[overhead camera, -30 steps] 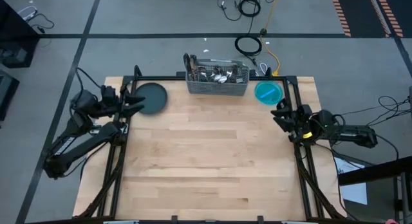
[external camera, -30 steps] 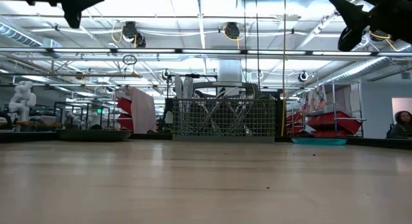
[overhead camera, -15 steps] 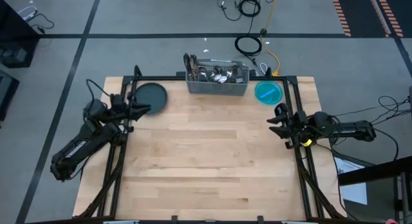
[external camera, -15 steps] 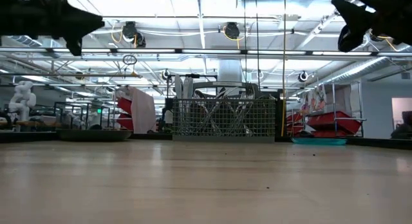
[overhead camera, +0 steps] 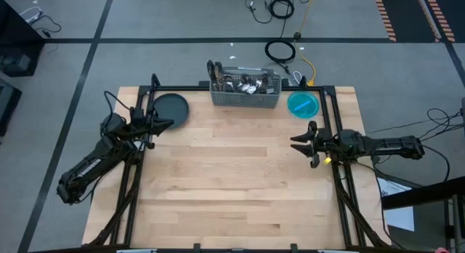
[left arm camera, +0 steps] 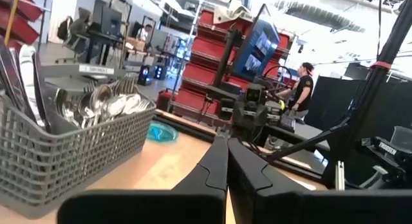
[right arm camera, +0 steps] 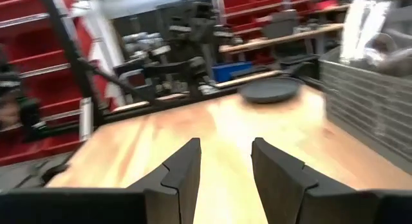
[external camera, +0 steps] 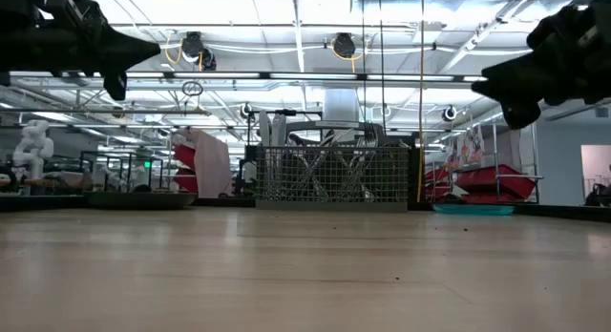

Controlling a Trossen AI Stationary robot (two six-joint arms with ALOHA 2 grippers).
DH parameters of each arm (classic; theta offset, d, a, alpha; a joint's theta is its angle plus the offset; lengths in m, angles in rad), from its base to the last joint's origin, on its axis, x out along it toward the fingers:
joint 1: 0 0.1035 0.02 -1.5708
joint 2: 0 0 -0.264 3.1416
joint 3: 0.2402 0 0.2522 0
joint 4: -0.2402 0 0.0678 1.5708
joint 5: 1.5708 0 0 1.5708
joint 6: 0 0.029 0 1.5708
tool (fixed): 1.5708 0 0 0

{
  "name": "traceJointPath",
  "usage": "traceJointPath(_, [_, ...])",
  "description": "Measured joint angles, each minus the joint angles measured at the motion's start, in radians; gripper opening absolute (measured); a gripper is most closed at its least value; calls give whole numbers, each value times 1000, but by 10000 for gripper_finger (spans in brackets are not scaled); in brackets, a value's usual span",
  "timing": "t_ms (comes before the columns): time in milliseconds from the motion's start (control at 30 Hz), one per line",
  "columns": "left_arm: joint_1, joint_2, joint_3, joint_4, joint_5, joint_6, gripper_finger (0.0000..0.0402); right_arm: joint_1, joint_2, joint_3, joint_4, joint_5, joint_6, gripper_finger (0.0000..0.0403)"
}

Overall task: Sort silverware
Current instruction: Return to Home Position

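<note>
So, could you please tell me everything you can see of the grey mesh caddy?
The caddy is a grey, rectangular basket of open mesh, wire or plastic by its look. It stands upright at the middle of the table's far edge, with a long side facing the arms. Inside it the silverware stands leaning, with shiny spoon bowls and handles rising above the rim. Nothing else touches it.

The table (overhead camera: 232,187), filling the middle of the frame, is pale planked wood with a smooth, dull finish. At top centre the silverware (overhead camera: 245,83) is bright, glossy metal, held in a matt grey mesh caddy (overhead camera: 245,100). Left of it, the plate (overhead camera: 171,109) looks dark and matt. To the right, a teal bowl (overhead camera: 303,105) looks smooth, like plastic.
</note>
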State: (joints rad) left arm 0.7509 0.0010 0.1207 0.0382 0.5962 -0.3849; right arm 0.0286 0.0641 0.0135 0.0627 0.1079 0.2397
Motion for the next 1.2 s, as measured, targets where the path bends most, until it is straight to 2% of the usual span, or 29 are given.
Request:
traceJointPath(133, [0, 0, 0, -2, -28, -24, 12, -1, 2, 0, 1, 77, 8, 128])
traceJointPath(333, [0, 0, 0, -3, -30, -26, 27, -1, 2, 0, -10, 75, 5, 127])
traceJointPath(1200, [0, 0, 0, -2, -32, -27, 29, -1, 2, 0, -11, 74, 7, 128])
